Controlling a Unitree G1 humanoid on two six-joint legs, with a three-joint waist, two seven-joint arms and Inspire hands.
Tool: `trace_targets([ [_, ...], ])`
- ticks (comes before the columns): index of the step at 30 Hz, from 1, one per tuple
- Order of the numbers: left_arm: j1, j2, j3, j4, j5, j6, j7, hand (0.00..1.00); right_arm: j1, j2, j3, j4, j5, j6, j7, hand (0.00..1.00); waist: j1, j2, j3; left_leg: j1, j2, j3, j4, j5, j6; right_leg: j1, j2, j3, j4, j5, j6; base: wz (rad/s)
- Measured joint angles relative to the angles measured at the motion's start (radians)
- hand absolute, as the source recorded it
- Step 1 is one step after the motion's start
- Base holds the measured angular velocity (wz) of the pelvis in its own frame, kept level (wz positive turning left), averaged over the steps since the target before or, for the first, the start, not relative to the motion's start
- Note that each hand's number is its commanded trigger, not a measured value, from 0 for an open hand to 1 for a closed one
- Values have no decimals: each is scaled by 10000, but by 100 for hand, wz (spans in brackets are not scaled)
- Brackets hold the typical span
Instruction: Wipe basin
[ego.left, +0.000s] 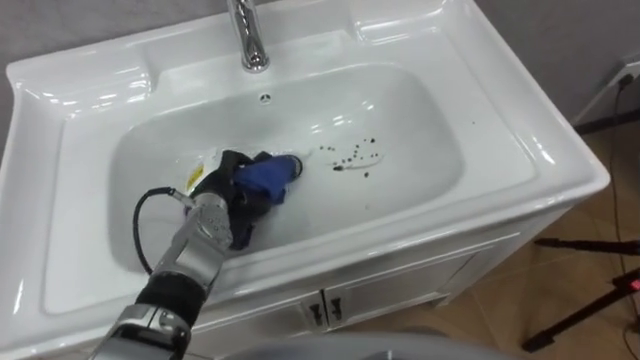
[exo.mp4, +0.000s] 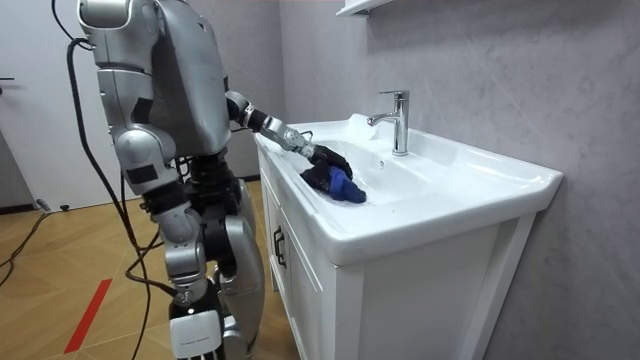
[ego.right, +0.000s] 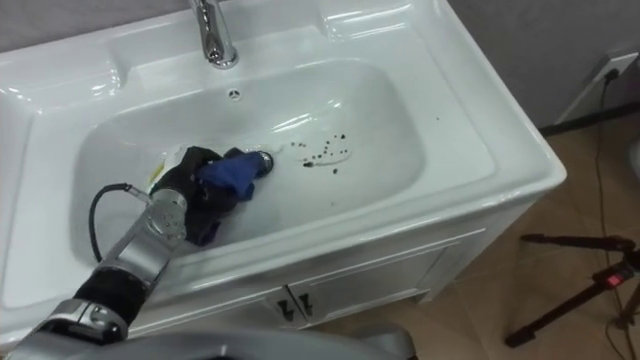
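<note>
Held the blue cloth (ego.left: 270, 177) clamped in the fingers of the left hand (ego.left: 226, 192) inside the basin (ego.left: 425, 135), dark specks (ego.left: 354, 160) just right of the fingers unwiped, so judged wiping mostly left.

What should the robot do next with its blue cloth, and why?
Probably slide the cloth a little to the robot's right, across the basin floor. The left hand grips the cloth just beside a scatter of dark specks, which lie not yet wiped near the basin's middle.
</note>
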Motion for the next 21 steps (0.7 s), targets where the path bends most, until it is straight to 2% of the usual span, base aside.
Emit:
trace_targets([
  [3,-144,-166,-169,37,-526,1,-240,100,41,-3,-6,85,9,10,27,0,-138,-6,13,32,17,251,2,0,0,-5,5,84,16,-12,-5,-8],
  [7,-338,-174,-543,10,-1540,9,-492,100,18,-3,-22,77,55,-2,20,0,-438,-7,23,42,19,456,14,-22,33,-31,-2,155,4,-10,2,-5],
  [10,-545,-189,-848,10,-1871,8,-536,100,-7,-3,-34,75,64,-9,19,0,-622,40,57,20,19,517,58,-54,82,-80,-2,224,16,-4,11,-9],
  [11,-597,-198,-884,10,-1873,8,-574,100,-6,-3,-37,73,66,-8,18,0,-645,56,63,12,19,527,67,-58,88,-99,-2,244,26,-4,12,-8],
  [15,-1101,-186,-1218,16,-1882,7,-781,100,-154,-35,-55,113,73,-57,-6,0,-982,279,177,-164,11,541,162,-96,144,-261,-3,321,31,12,38,-3],
  [21,-1646,-304,-1597,-62,-1921,8,-965,100,-184,-81,-51,301,181,-283,-92,0,-1238,408,169,-198,17,789,160,-95,144,-355,11,491,176,11,36,-10],
])
